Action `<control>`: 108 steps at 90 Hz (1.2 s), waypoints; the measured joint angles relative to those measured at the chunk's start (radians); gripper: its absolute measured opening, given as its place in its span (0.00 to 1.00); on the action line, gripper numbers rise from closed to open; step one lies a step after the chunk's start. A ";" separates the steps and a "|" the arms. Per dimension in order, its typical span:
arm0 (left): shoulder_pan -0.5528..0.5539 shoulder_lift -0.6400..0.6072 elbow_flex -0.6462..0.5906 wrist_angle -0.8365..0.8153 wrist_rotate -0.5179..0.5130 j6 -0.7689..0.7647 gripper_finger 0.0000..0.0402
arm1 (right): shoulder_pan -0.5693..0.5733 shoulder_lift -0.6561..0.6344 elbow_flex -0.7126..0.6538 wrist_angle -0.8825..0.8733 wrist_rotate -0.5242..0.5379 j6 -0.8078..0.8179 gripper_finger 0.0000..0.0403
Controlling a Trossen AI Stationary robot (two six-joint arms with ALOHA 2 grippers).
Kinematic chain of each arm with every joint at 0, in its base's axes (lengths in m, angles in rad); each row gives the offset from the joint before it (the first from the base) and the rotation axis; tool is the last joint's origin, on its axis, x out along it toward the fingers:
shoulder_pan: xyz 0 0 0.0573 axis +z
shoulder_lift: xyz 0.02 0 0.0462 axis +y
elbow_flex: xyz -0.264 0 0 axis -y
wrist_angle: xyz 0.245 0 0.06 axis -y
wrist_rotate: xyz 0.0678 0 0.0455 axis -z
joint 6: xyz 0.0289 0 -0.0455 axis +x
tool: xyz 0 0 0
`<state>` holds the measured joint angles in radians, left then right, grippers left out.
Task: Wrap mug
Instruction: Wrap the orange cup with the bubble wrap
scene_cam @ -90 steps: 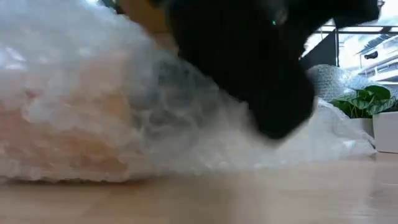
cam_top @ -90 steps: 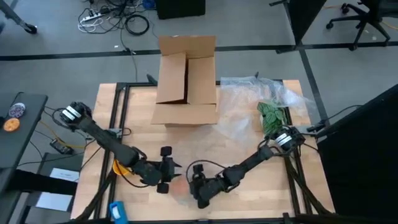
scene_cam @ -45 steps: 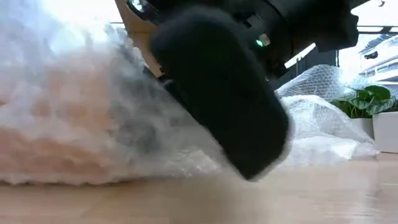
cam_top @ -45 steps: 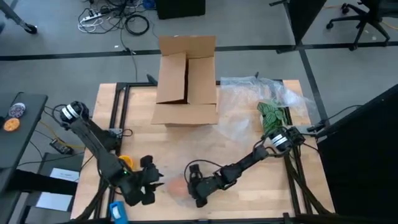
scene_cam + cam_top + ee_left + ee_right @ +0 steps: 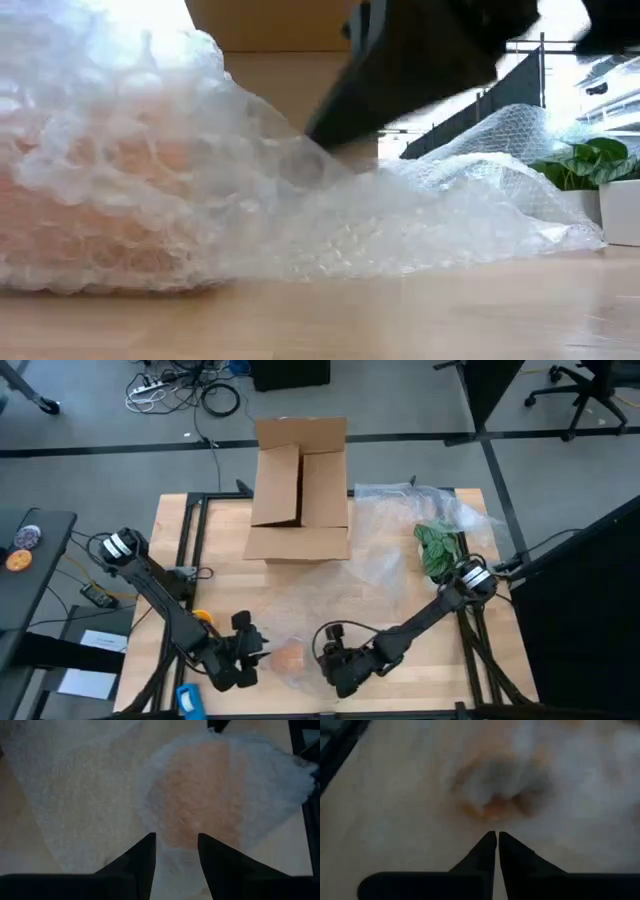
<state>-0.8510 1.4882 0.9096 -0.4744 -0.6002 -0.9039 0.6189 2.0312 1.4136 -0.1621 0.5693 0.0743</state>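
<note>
Near bench edge: mug (image 5: 288,657) bundled in bubble wrap (image 5: 150,190), between left hand (image 5: 176,851), fingers spread, and right hand (image 5: 497,840), fingers pressed together. Likely rigid, fragile, slippery under film; grip loose wrap edges. Far: cardboard box (image 5: 298,490)

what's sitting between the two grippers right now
The bubble-wrapped mug, an orange lump under clear wrap, lies between the left gripper and right gripper; the high view shows it.
</note>
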 joint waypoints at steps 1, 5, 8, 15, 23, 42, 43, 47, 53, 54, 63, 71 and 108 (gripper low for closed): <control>0.000 0.000 0.000 0.000 0.004 -0.001 0.33 | 0.001 -0.002 0.000 0.013 0.004 -0.007 0.00; 0.001 0.000 0.000 0.000 0.025 -0.010 0.33 | 0.004 -0.005 0.000 0.072 0.010 -0.043 0.00; 0.000 0.000 0.000 0.000 0.044 -0.020 0.33 | 0.005 -0.005 0.000 0.112 0.001 -0.068 0.00; 0.000 0.000 0.003 -0.005 0.089 -0.044 0.33 | -0.002 0.011 0.001 0.182 -0.054 -0.093 0.00; -0.001 -0.001 0.017 0.001 0.152 -0.098 0.33 | -0.022 0.042 0.001 0.193 -0.104 -0.079 0.00; -0.040 0.000 0.019 -0.046 0.374 -0.312 0.33 | -0.055 0.137 0.000 0.350 -0.183 -0.093 0.00; -0.044 0.000 0.019 -0.052 0.375 -0.318 0.33 | -0.057 0.142 0.000 0.355 -0.186 -0.095 0.00; -0.054 0.001 0.019 -0.073 0.371 -0.340 0.33 | -0.067 0.164 0.000 0.394 -0.198 -0.105 0.00; -0.067 0.001 0.019 -0.095 0.332 -0.358 0.33 | -0.086 0.190 0.000 0.442 -0.207 -0.123 0.00; -0.067 0.001 0.019 -0.098 0.324 -0.357 0.33 | -0.089 0.193 0.000 0.450 -0.207 -0.126 0.00; -0.070 0.007 0.019 -0.107 0.246 -0.342 0.33 | -0.116 0.211 0.000 0.507 -0.199 -0.147 0.00; -0.065 0.008 0.019 -0.104 0.186 -0.298 0.33 | -0.143 0.211 0.000 0.531 -0.198 -0.154 0.00; -0.051 0.023 0.018 -0.113 0.137 -0.229 0.33 | -0.162 0.189 0.000 0.428 -0.233 -0.136 0.00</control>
<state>-0.9019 1.5115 0.9276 -0.5869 -0.4631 -1.1332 0.4572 2.2204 1.4136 0.2659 0.3367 -0.0616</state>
